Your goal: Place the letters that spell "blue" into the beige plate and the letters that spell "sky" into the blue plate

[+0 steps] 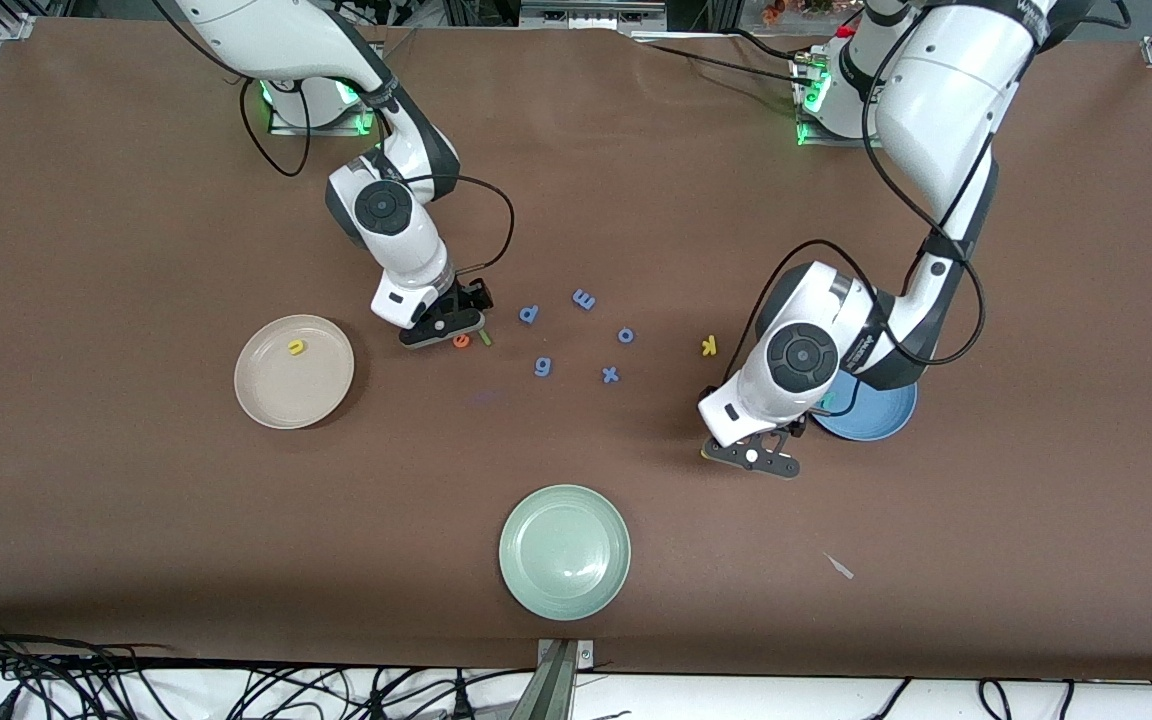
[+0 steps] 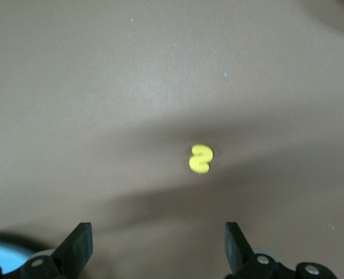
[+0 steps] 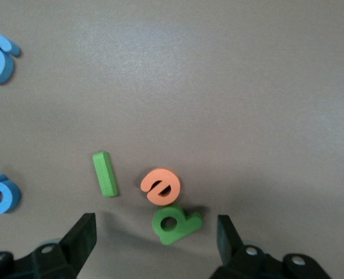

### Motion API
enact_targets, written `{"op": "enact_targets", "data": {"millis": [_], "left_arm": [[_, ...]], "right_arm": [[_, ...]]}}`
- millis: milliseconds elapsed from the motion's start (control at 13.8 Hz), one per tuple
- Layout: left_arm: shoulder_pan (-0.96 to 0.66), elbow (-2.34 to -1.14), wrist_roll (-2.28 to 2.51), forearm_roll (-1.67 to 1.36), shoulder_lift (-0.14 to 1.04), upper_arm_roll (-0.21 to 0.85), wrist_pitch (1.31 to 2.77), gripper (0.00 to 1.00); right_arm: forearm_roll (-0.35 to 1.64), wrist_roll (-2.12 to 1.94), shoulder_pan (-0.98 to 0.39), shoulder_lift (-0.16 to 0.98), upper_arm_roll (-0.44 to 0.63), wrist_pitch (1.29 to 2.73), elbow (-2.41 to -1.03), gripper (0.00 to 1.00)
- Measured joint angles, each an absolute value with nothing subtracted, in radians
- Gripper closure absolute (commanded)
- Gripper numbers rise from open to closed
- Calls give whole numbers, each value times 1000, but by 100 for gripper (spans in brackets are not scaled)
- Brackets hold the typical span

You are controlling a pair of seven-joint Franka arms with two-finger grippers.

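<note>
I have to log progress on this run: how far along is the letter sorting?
Done: the yellow u lies in the beige plate, and a green letter, likely the y, in the blue plate. In hand: nothing is held. The right gripper, jaws open, is low over the green b, orange e and l; the left gripper, open, is over the yellow s on the table. Left: b, e, l, then s and k into the blue plate. Only part of that green letter shows in these views.
</note>
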State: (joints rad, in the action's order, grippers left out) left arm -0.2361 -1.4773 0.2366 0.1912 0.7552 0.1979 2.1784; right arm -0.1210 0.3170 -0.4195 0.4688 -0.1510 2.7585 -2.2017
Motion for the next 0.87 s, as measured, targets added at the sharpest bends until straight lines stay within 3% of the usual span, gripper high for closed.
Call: {"op": "enact_targets", "data": {"millis": [145, 509, 655, 727, 873], "left_arm": [[-236, -1472, 197, 191, 789, 197, 2264, 0], [-238, -1455, 162, 191, 850, 198, 2361, 1], [-243, -1454, 158, 191, 862, 199, 2361, 14], [-247, -1454, 156, 191, 866, 199, 2362, 32], [-252, -1453, 153, 191, 871, 200, 2370, 46]], "right_arm": [[-121, 295, -419, 483, -149, 2792, -2212, 12], [-122, 292, -418, 484, -140, 2803, -2218, 51], [-122, 292, -416, 478, -138, 2805, -2219, 65], [-122, 292, -415, 473, -138, 2804, -2220, 69], [-122, 292, -415, 465, -136, 2804, -2224, 72]]}}
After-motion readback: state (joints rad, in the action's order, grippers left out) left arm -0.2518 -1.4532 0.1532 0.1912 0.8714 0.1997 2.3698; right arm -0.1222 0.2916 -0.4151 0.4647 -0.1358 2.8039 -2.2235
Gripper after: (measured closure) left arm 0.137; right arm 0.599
